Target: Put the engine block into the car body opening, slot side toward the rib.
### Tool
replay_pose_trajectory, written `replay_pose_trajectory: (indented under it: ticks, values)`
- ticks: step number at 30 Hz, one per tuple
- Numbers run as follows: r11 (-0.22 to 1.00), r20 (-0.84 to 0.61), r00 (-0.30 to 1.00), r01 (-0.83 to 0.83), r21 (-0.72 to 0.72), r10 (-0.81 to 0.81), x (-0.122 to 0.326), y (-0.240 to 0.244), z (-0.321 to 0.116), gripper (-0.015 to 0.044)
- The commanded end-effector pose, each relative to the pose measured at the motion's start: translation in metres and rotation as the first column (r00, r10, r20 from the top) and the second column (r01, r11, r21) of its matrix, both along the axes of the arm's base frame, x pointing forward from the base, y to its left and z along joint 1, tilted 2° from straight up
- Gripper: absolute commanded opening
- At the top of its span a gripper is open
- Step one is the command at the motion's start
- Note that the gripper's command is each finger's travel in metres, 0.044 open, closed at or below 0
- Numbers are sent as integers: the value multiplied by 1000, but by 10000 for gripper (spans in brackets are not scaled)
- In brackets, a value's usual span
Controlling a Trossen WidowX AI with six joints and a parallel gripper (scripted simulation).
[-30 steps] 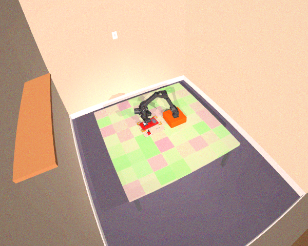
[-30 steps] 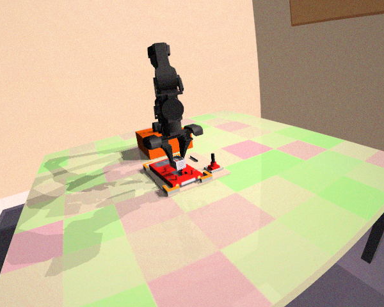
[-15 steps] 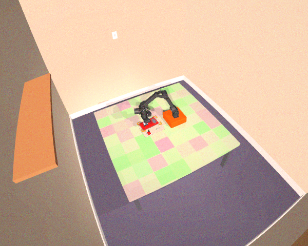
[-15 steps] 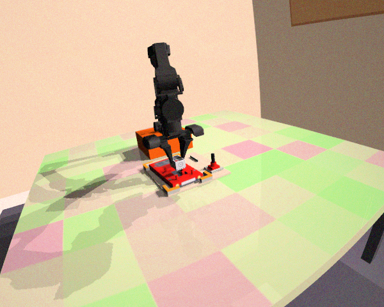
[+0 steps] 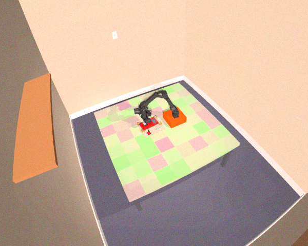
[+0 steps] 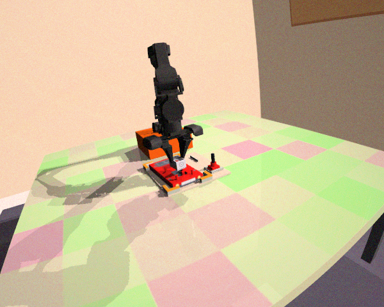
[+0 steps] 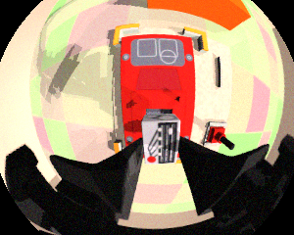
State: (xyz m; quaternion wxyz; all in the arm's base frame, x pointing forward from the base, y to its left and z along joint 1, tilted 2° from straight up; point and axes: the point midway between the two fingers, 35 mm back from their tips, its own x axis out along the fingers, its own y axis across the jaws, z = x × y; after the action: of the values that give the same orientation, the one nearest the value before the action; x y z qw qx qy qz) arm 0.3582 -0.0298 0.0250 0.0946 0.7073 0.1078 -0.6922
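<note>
Two tool (image 6: 176, 158) (image 7: 160, 147) fingers part-open — clamped on engine block (image 6: 179, 164) (image 7: 161, 139) | above red car body (image 5: 149, 124) (image 6: 162, 170) (image 7: 159, 78) | block markings — unreadable

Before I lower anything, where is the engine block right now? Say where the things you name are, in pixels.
In the wrist view, the engine block (image 6: 180, 164) (image 7: 160, 139) is low and central, pinched between the jaws, over the end of the red car body (image 5: 147, 125) (image 6: 159, 169) (image 7: 158, 78) opposite its windowed panel.

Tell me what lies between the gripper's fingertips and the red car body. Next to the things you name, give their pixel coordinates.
In the exterior view, the engine block (image 6: 180, 164) (image 7: 161, 139), held by the gripper (image 6: 176, 159) (image 7: 161, 142), lies between its fingertips and the red car body (image 6: 162, 169) (image 7: 159, 78) (image 5: 152, 122).
</note>
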Motion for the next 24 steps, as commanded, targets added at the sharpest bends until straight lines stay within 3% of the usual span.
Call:
replay_pose_trajectory:
  ticks: [1,12,24]
  values:
    - [998,2,998,-59,1,59,1,0,-1,159]
    - [997,-1,997,83,3,-83,1,0,-3,159]
    - [1000,1,1000,18,2,-18,0,0,-5,159]
